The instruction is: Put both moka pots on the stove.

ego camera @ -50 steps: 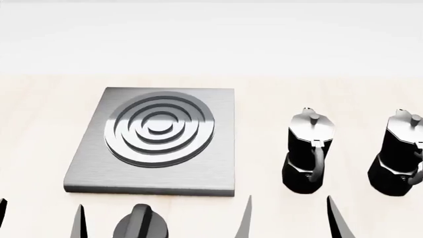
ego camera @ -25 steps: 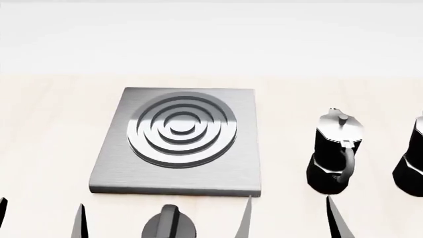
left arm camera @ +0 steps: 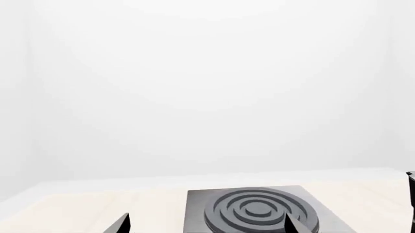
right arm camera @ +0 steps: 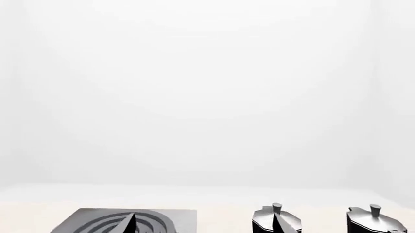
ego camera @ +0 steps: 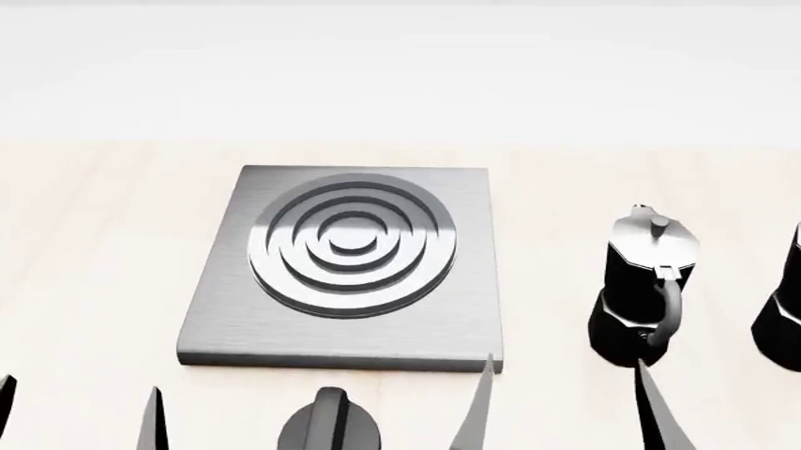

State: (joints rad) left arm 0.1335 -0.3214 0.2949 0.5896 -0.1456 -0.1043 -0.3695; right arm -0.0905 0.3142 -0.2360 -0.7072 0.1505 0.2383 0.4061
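The stove (ego camera: pixel 344 272) lies flat on the counter (ego camera: pixel 88 244). Both moka pots (ego camera: pixel 644 286) stand upright at its 3 o'clock, apart from it. The left hand (ego camera: pixel 78 412) and right hand (ego camera: pixel 564 408) are spread, holding nothing.

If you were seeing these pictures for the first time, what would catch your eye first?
The stove, a grey plate with ring burner, lies mid-table with nothing on it. To its right stand the two moka pots, one cut by the frame edge. A black knob sits in front of the stove.
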